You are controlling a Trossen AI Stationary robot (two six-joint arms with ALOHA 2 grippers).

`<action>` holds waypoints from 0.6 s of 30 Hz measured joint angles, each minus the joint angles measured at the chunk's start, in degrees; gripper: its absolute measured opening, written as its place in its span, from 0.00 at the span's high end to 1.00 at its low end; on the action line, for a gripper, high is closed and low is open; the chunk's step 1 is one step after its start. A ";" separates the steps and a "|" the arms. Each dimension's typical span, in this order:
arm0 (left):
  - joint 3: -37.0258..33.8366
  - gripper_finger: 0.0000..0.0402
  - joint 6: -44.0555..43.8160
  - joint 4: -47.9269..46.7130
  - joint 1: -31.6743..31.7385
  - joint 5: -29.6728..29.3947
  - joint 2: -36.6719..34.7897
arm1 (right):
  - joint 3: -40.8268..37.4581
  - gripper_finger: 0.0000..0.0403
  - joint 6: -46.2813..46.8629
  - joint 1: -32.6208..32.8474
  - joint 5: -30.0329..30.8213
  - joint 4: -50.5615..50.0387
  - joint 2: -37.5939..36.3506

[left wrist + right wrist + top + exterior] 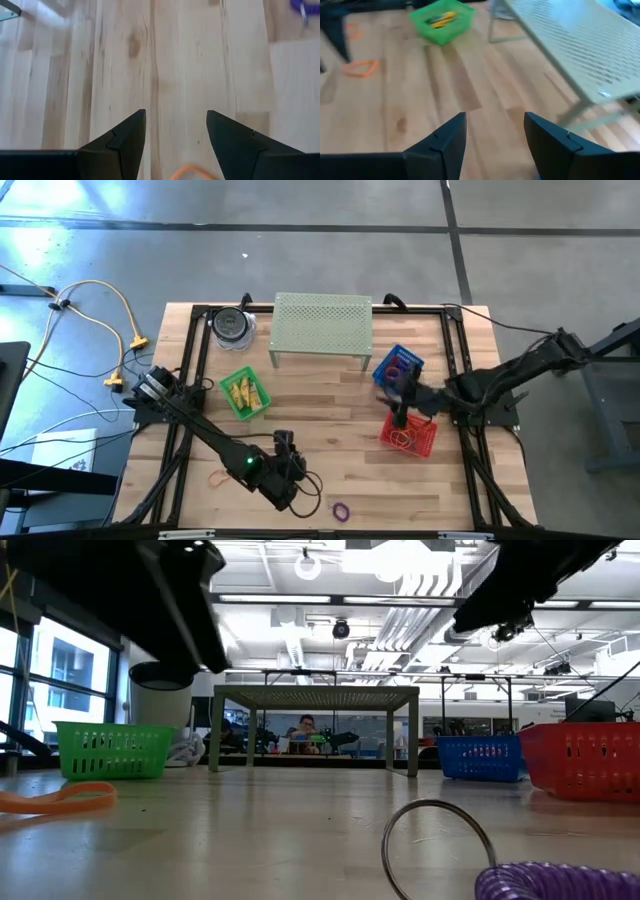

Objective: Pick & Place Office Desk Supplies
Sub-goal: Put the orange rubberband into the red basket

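My left gripper [300, 492] is open and empty, low over the table near its front edge. The left wrist view shows its fingers [175, 145] over bare wood, with an orange band [192, 172] just below them and a purple band [300, 7] farther off. The purple band [342, 510] lies flat to the right of this gripper. Another orange band [218, 476] lies flat to its left. My right gripper [400, 408] is open and empty [495, 140], above the gap between the blue basket [398, 365] and the red basket [410, 435].
A green basket [245, 393] holds yellow pieces. The pale green perforated stand [322, 325] and the jar [232, 325] are at the back. The red basket holds orange-tan bands and the blue basket holds dark bands. Bare wood lies in the middle of the table.
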 joint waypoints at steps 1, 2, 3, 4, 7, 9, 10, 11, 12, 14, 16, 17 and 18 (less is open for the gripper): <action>0.00 0.50 0.00 -0.68 -0.17 0.01 0.00 | 0.00 0.53 -0.92 1.20 0.41 0.98 0.44; 0.00 0.50 -0.22 -1.34 -0.36 0.18 0.00 | -0.02 0.54 -1.80 2.30 0.82 2.30 0.93; 0.00 0.50 -1.00 -2.14 -0.52 0.69 0.00 | -0.02 0.54 -2.76 3.21 1.07 3.97 1.52; 0.00 0.50 -1.73 -2.98 -0.71 1.64 0.00 | 0.00 0.54 -3.50 4.04 1.17 5.62 2.06; 0.00 0.50 -2.70 -5.98 -0.92 6.97 0.00 | 0.00 0.54 -5.60 6.07 0.76 8.54 3.63; 0.00 0.50 -4.40 -8.21 -0.84 10.30 0.00 | 0.00 0.54 -6.33 6.66 -0.30 10.84 4.89; 0.00 0.50 -4.84 -9.01 -0.62 11.58 0.00 | 0.00 0.54 -6.99 6.85 -0.41 11.58 5.47; 0.00 0.50 -4.94 -9.65 -0.38 12.91 0.00 | 0.00 0.54 -7.38 7.12 -0.52 12.07 5.99; 0.00 0.50 -4.62 -10.14 0.04 14.09 0.00 | 0.00 0.54 -7.48 7.36 -0.63 12.61 6.47; 0.00 0.50 -3.39 -10.65 1.07 16.07 0.00 | 0.00 0.54 -7.49 7.51 -0.98 13.66 7.28; 0.00 0.50 -2.26 -10.66 2.08 17.09 0.00 | 0.00 0.54 -7.49 7.51 -1.67 13.85 7.98; 0.00 0.50 -1.58 -11.07 2.60 17.25 0.00 | 0.00 0.54 -7.47 7.51 -2.09 13.96 8.14; -0.03 0.50 -1.17 -11.67 3.10 17.47 0.00 | 0.00 0.54 -7.43 7.51 -2.37 13.97 8.24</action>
